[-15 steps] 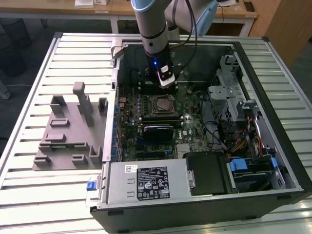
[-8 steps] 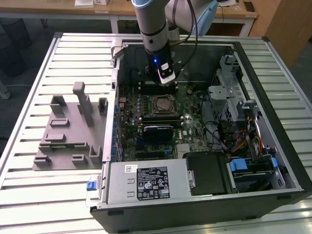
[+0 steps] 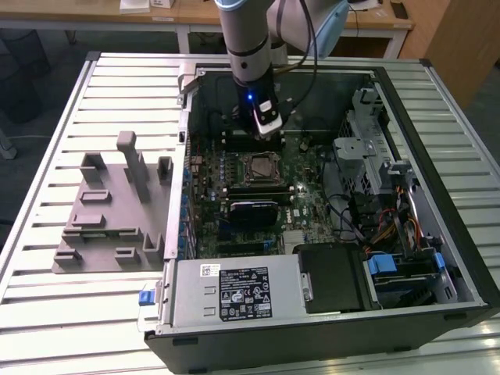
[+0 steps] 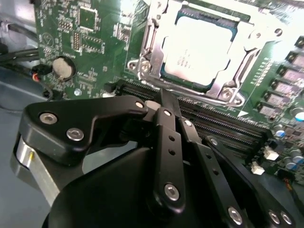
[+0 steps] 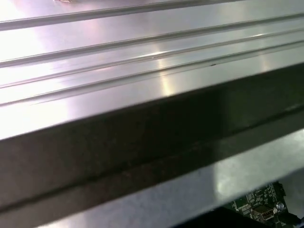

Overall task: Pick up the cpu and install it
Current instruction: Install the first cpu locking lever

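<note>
Open computer case point(image 3: 406, 117) on a slatted table point(image 3: 117, 86), with a grey pegged tray point(image 3: 109, 219) beside it on the exterior view's left. The cpu point(image 4: 197, 47) lies flat in the metal-framed socket point(image 4: 145, 61) on the green motherboard point(image 4: 85, 38); in the exterior view the socket sits at board centre point(image 3: 260, 168). The arm reaches down into the case, its hand point(image 3: 267, 129) hanging just above and behind the socket, apart from the chip. Black linkages of the hand point(image 4: 164, 102) appear together and hold nothing. Judged handling: the cpu is light, rigid and thin, with a smooth, slippery metal top and a fragile contact face; it is best held by opposite edges, kept level.
</note>
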`<state>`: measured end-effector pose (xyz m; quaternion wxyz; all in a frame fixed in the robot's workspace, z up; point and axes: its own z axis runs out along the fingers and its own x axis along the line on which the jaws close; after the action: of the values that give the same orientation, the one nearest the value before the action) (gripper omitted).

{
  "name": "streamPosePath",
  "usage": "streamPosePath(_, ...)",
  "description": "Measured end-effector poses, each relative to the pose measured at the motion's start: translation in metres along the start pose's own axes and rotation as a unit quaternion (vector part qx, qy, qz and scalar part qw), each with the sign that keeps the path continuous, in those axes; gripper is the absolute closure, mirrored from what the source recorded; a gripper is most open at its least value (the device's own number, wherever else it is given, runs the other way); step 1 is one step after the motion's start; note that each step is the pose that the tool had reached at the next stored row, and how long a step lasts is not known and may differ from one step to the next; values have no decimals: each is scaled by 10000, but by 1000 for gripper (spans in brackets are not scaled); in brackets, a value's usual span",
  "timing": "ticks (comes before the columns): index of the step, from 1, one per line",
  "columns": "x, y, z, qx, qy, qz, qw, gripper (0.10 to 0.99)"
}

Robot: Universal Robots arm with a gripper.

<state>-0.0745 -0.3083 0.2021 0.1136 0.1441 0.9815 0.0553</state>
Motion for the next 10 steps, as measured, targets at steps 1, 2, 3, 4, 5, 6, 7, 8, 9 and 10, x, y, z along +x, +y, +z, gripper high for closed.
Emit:
streamPosePath(1, -5, 1, 2, 46, 21, -6, 10000, 980)
streamPosePath(2, -9, 2, 3, 98, 44, -14, 9999, 980)
streamPosePath(3, -14, 3, 4, 153, 70, -22, 9999, 980)
streamPosePath(4, -18, 3, 5, 211, 95, -31, 9997, 980)
streamPosePath(5, -22, 3, 5, 270, 122, -40, 9996, 980)
streamPosePath(6, -27, 3, 6, 330, 149, -49, 9993, 980)
streamPosePath(7, -32, 4, 8, 392, 177, -58, 9991, 980)
streamPosePath(8, -37, 2, 9, 449, 201, -66, 9988, 980)
streamPosePath(9, -41, -5, 9, 488, 217, -72, 9985, 980)
streamPosePath(10, -45, -20, 6, 511, 224, -76, 9984, 980)
